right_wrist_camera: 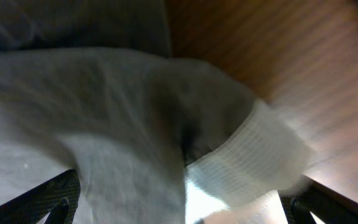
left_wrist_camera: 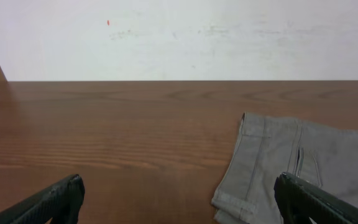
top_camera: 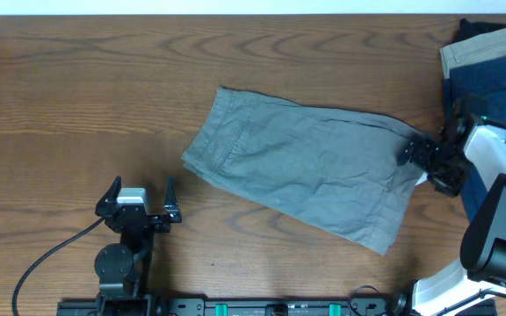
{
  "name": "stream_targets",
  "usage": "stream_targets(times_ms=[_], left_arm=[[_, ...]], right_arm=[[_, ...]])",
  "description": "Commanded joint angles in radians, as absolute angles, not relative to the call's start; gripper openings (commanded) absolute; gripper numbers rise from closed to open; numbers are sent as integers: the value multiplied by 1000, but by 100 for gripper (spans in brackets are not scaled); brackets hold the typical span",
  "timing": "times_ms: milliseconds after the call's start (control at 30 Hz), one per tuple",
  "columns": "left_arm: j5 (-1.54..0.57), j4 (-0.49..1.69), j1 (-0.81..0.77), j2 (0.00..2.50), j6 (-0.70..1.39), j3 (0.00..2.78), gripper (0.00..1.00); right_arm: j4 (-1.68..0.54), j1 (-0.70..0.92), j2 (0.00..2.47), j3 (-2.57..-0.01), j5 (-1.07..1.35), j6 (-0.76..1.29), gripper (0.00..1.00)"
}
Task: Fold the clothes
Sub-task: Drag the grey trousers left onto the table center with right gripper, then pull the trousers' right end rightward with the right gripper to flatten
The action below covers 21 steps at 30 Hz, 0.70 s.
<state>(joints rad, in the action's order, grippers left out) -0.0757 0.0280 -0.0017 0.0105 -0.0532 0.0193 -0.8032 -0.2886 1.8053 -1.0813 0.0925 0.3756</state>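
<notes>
The grey shorts (top_camera: 306,171) lie flat and slightly crumpled at the table's centre. They also show in the left wrist view (left_wrist_camera: 303,162). My right gripper (top_camera: 427,164) is at their right edge. In the right wrist view its fingers (right_wrist_camera: 182,208) stand wide apart, with grey cloth (right_wrist_camera: 104,124) and the pale inner waistband (right_wrist_camera: 253,155) between them. My left gripper (top_camera: 140,189) is open and empty well above the bare wood left of the shorts, its fingers (left_wrist_camera: 179,199) spread wide. A navy-blue garment (top_camera: 490,88) and a tan garment (top_camera: 486,48) lie stacked at the far right.
The wooden table (top_camera: 77,88) runs to a white wall (left_wrist_camera: 179,37) at the back. The right arm's white body (top_camera: 503,219) stands at the right edge, partly over the navy garment. A black cable (top_camera: 42,259) trails from the left gripper.
</notes>
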Motion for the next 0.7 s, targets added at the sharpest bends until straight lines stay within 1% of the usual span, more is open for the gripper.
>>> stream_targets(times_ms=[0,67,133,233,333,400,500,567,633,667], left_arm=[[-100,63,1,5,-59,4,98],[-100,63,1,5,-59,4,98],[-100,63,1,5,-59,4,98],[-100,63,1,5,-59,4,98],[-100,63,1,5,-59,4,98],[-100,63,1,5,-59,4,98],[-100,63,1,5,-59,4,98],[-100,63,1,5,-59,4,98],[-100,63,1,5,-59,4,98],[-100,63,1,5,-59,4,98]], right_arm=[[-757,-292,1796,-1026,167,389,98],[-723,-290,1797,-998,188,388,97],[-696,-285,1797,-976,192,389,93],[-669,-278,1797,-960,192,389,81],[-653,-274,1797,-960,192,389,64],[-629,-274,1797,-960,192,389,51],[-571,-274,1797,-960,207,389,25],[-533,-273,1797,-960,235,389,10],[-500,-274,1797,-960,263,389,2],[-482,-273,1797,-960,271,389,1]])
